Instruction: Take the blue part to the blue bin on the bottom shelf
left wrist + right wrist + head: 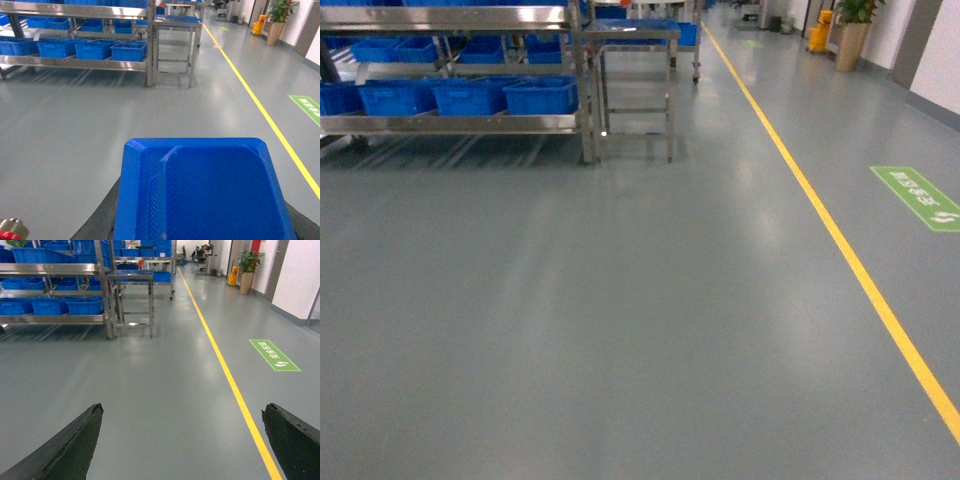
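Floor (620,330): grey and glossy, filling most of every view; a yellow line (840,240) runs along it on the right, with a green floor sign (920,197) beyond that.
Rack (585,90): shiny steel, far off at the upper left of the head view, cut off by the top and left edges.
Bottom shelf (450,124): a flat metal rail low on the rack, well apart from both arms.
Blue bins (540,95): a row of them stands on the bottom shelf, side by side; from here their insides are hidden, so I cannot tell which one has the plain blue inside.
Steel table (635,75): narrow, just beside the rack's right post.
Blue part (200,190): very close to the left wrist camera, smooth and plain, cut off by the bottom edge.
Left claw (200,232): only dark finger edges (97,225) show at either side beneath the part; the claw is closed on it.
Right claw (182,410): the two black fingers (75,440) stand wide apart, touching nothing, with bare floor between them.
Red cap (11,234): a sliver in the left wrist view's bottom-left corner, mostly cut off.
Blue part: held in the left claw, large in the left wrist view.
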Robot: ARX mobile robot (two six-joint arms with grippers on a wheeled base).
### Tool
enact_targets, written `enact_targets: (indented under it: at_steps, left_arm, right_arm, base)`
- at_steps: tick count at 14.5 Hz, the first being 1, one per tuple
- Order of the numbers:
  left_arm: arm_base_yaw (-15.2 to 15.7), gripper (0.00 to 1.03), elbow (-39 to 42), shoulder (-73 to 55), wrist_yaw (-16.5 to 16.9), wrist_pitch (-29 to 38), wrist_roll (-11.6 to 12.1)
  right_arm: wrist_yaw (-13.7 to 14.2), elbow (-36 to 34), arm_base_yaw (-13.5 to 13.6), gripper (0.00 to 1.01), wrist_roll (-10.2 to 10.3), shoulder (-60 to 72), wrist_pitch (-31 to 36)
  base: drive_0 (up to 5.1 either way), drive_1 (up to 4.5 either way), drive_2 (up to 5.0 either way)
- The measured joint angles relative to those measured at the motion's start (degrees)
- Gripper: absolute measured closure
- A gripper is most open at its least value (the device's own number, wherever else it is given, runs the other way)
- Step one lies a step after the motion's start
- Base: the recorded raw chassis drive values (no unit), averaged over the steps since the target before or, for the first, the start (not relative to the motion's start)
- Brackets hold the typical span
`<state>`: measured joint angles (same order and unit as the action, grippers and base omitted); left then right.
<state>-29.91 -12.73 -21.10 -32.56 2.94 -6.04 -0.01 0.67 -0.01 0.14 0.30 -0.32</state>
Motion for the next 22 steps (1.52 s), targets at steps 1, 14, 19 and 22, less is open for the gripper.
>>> enact_targets:
  at_steps: [1,14,19,22]
  left_arm:
    - [-0.02,0.60,0.00,-0.02,0.07,0.00,0.00]
    - [0.00,0.60,0.00,-0.02,-0.04,0.07,0.00]
    - [0.00,0.60,0.00,-0.13,0.07,-0.02,0.00]
    - [0.00,0.60,0.00,-0.13,0.00,-0.07,0.00]
  right_arm:
    - [0.02,0.00,-0.02,0.03,0.00,0.00,0.04]
    - [0.00,0.00,0.00,0.03,0.00,0.00,0.33]
    - [0.00,0.00,0.00,0.03,0.00,0.00,0.11]
    - [0.00,0.00,0.00,0.03,0.00,0.00,0.13]
  base:
    - [0.0,0.00,0.0]
    - [0.0,3.65,-3.7]
    - [0.0,4.29,-4.4]
    - [-0.1,4.28,-4.4]
